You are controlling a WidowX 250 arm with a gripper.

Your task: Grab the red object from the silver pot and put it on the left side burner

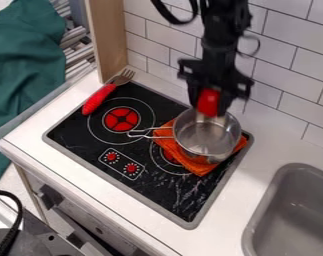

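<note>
Hanging w/ its fingers clamped on the red obj. [208,101], the gripper [209,110] is over the back rim of the silver pot [205,137]. Pot sits on an orange cloth [198,167] atop the R burner [169,156], handle pointing L twd the L burner [121,119]. Red-handled fork [103,93] lies at the stovetop's upper L corner, tines up-R. Ctrl panel [121,163] nr the front edge: 2 red knobs, each w/ tiny white marks around it, too small to read. Grey sink [290,212] at lower R, teal fabric [23,70] upper L.
</note>
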